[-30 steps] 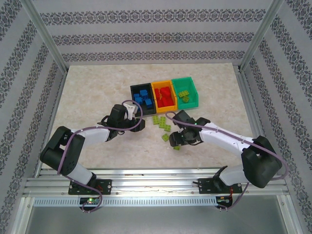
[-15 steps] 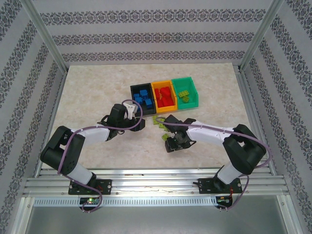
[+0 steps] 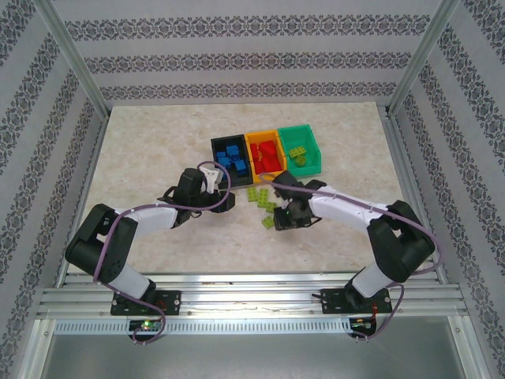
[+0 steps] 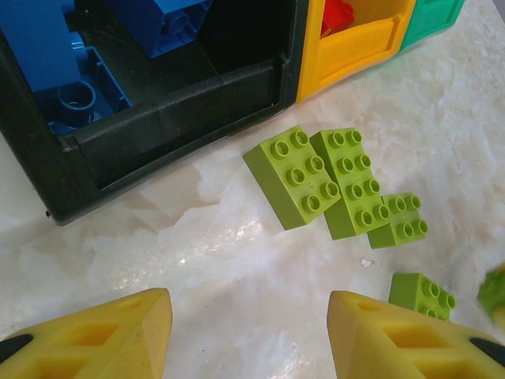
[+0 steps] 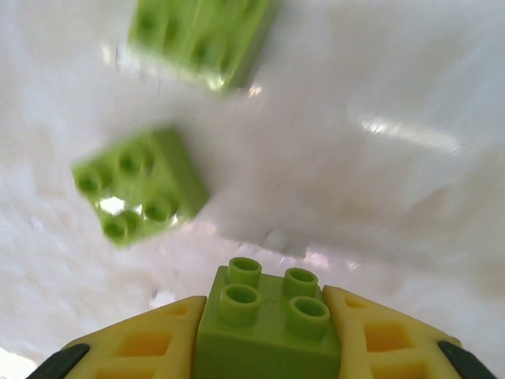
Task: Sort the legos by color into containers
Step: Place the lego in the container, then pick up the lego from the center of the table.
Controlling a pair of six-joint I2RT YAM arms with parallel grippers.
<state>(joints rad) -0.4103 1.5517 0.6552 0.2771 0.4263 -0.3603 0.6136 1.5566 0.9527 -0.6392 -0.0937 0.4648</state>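
Observation:
My right gripper (image 5: pixel 266 304) is shut on a lime green 2x2 lego (image 5: pixel 268 332), studs facing up, held just above the table. It hangs in front of the orange bin (image 3: pixel 260 135), right gripper (image 3: pixel 286 215) beside loose lime legos (image 3: pixel 258 195). A loose 2x2 lime lego (image 5: pixel 138 185) lies ahead of it. My left gripper (image 4: pixel 249 316) is open over bare table in front of the black bin (image 4: pixel 181 118), which holds blue legos (image 4: pixel 75 99). Three lime legos (image 4: pixel 292 178) lie side by side beyond its fingers. The green bin (image 3: pixel 298 128) holds lime legos.
The three bins stand in a row at mid-table, black on the left, orange in the middle with red legos (image 3: pixel 267 155), green on the right. Another lime lego (image 3: pixel 268 222) lies on the table near the right gripper. Patterned walls and aluminium posts enclose the table.
My right gripper swung left, closed on a lime lego that lay near the front, and moved with it toward the bins. The left arm stayed still.

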